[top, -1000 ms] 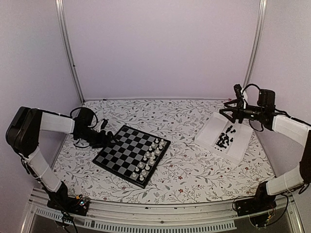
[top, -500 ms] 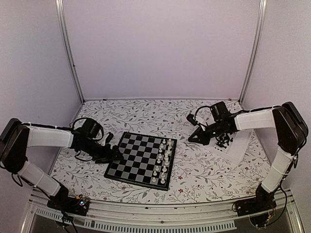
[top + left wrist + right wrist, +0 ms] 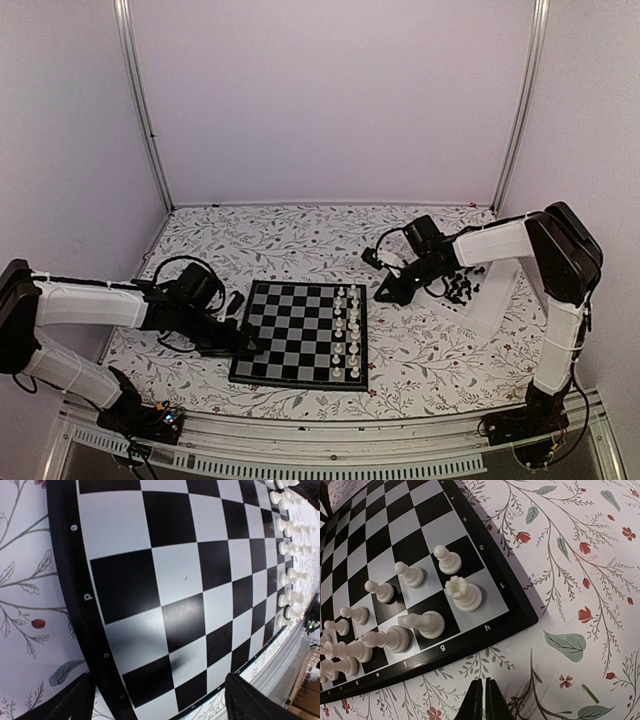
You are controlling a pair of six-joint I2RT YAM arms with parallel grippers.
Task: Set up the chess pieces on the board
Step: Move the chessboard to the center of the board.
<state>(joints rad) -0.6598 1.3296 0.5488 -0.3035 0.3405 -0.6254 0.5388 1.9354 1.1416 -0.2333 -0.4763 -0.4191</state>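
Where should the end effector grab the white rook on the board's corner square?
Probably on its narrow stem below the crenellated top, coming straight down: the white rook stands upright on the board, with a pawn and another white piece on adjoining squares, so a sideways approach looks crowded.

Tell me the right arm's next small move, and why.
Probably move the right gripper to the tray and open over the black pieces: its jaws are shut on nothing beside the board, whose side opposite the white pieces stands bare.
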